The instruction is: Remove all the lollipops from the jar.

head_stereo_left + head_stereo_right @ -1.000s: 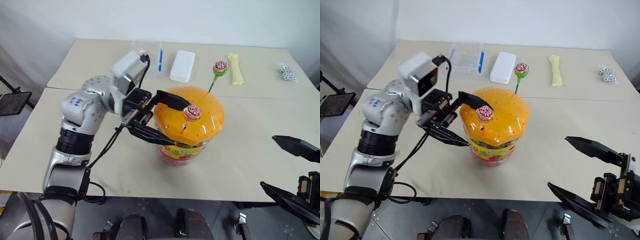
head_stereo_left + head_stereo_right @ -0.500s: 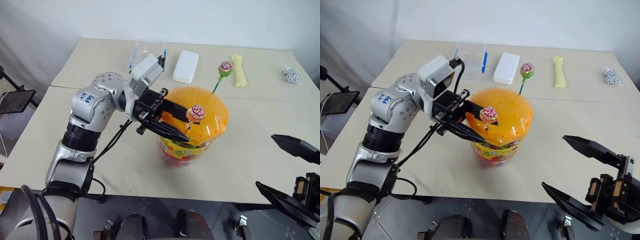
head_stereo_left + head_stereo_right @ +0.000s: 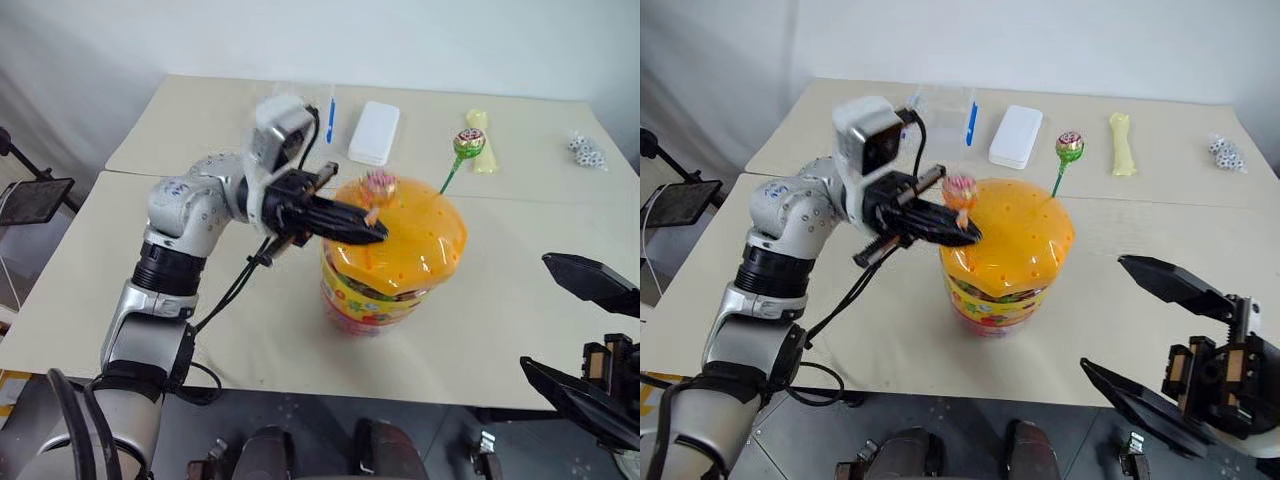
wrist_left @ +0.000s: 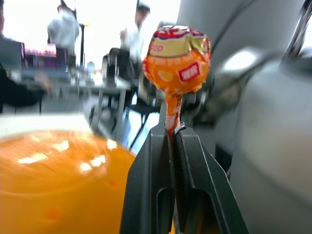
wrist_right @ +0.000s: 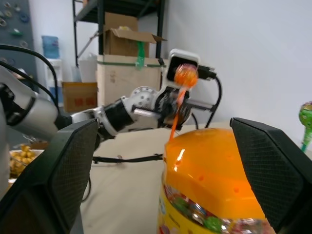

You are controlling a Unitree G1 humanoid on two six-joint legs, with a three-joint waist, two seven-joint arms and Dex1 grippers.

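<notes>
Centre of the frame, above the dome of the lid: left gripper (image 3: 372, 232), fingers pressed together on the orange stick of a lollipop (image 4: 176, 59); its candy head stands clear above the fingertips, stick running down toward the lid.
Directly below: jar (image 3: 393, 282), clear tub with colourful label and domed orange lid (image 3: 415, 240) dotted with holes, upright on the counter (image 3: 120, 290), centre of frame.
Upper right of the jar: second lollipop (image 3: 467, 142), green stick slanting down to the far edge of the lid.
Lower right of frame: right gripper (image 3: 1145, 320), fingers spread wide apart, holding nothing, well apart from the jar.
Far side of the counter, upper frame: clear box with blue clip (image 3: 945, 105), white rectangular case (image 3: 376, 131), pale yellow elongated object (image 3: 480, 138), small cluster of white pieces (image 3: 584, 147) at upper right.
</notes>
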